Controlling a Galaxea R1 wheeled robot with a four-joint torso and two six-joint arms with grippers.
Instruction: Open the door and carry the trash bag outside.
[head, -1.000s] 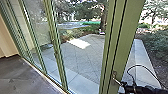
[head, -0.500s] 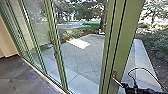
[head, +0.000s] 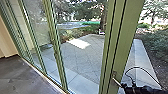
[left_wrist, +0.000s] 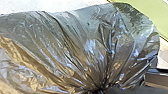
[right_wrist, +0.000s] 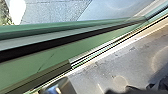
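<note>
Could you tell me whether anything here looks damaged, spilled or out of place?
Nothing clearly stands out. The trash bag is creased and gathered, with no tear I can make out; the green door shows no obvious damage. The bright patch on the paving looks like sunlight, not a spill.

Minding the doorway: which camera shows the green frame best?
Head view: the frame stands tall, lever included. Right wrist view: green framing along the floor track; left wrist view: a green patch beyond the trash bag.
</note>
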